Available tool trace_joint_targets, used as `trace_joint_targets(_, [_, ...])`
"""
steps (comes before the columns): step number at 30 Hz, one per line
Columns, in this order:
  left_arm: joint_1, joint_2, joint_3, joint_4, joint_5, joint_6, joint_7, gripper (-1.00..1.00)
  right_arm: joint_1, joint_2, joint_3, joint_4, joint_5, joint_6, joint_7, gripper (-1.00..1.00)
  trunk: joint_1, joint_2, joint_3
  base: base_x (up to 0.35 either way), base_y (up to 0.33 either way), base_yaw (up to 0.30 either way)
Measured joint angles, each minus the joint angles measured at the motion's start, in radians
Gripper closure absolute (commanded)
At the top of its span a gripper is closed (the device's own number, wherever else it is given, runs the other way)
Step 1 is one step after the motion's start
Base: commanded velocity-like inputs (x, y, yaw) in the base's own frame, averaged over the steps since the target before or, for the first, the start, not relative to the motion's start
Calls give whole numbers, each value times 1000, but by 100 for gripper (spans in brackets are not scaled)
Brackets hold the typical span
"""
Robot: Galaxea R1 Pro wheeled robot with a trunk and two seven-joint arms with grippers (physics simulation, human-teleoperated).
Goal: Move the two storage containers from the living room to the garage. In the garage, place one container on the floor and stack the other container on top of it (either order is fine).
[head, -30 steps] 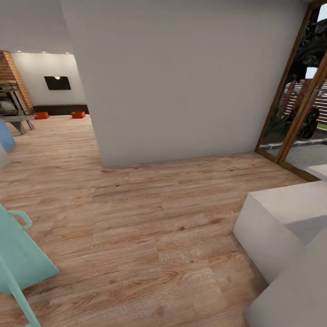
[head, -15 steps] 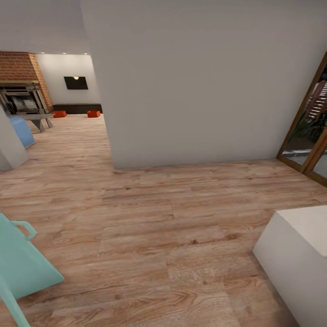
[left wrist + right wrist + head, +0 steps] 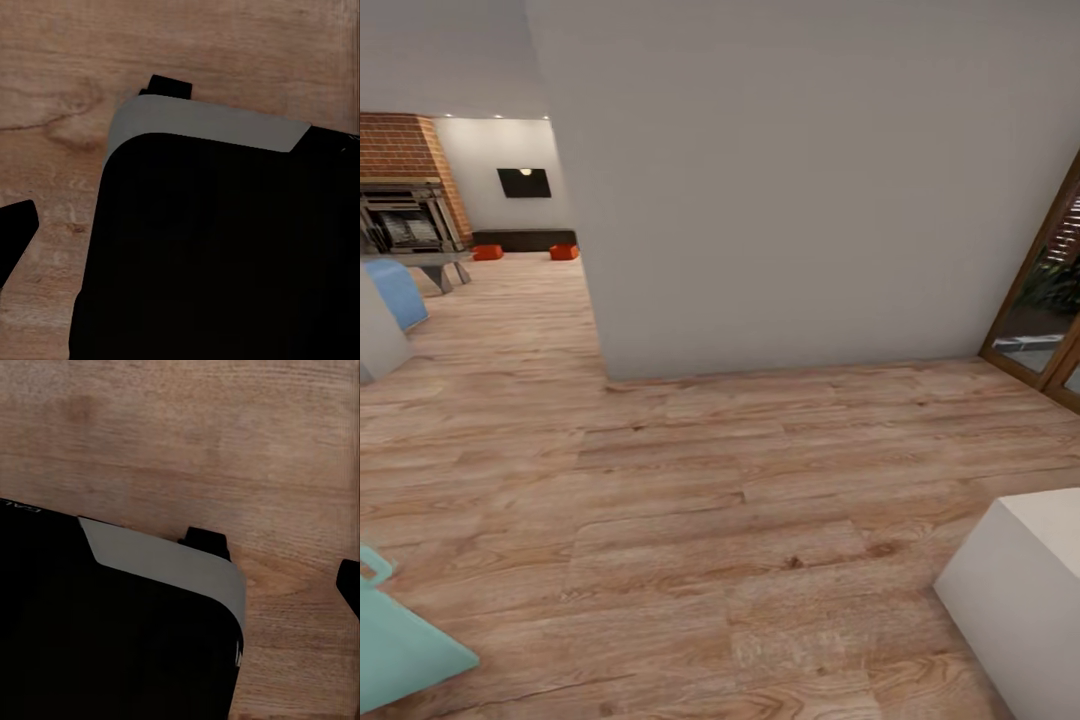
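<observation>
Where the head view begins at its left, a teal seat (image 3: 400, 645) cuts into the low corner, and above it a blue chair (image 3: 398, 290) stands by a pale block (image 3: 378, 330). Behind these rises a brick fireplace (image 3: 405, 195) with a grey bench (image 3: 430, 265) before it. Far down the plank floor (image 3: 690, 500), in the living room, two bins (image 3: 487, 252) (image 3: 564, 252) sit apart on the boards, just in front of a low dark cabinet (image 3: 525, 238), under a black TV (image 3: 524, 182). A grey wall (image 3: 810, 180) takes the middle. Right of it stands a wood-framed glass door (image 3: 1040, 300), and a white block (image 3: 1025, 590) juts in at the low right corner.

Both wrist views look down on the boards past a dark, grey-edged body (image 3: 225, 247) (image 3: 112, 637). Small black tips show in each, but I cannot tell whether either hand is wide or narrow.
</observation>
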Motion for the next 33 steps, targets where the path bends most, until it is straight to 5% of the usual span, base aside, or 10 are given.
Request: trace_joint_targets(33, [0,0,0,0,0,0,0,-100,0,6,-1,0,-1,-2,1,-100,0,0,0,340,0,0])
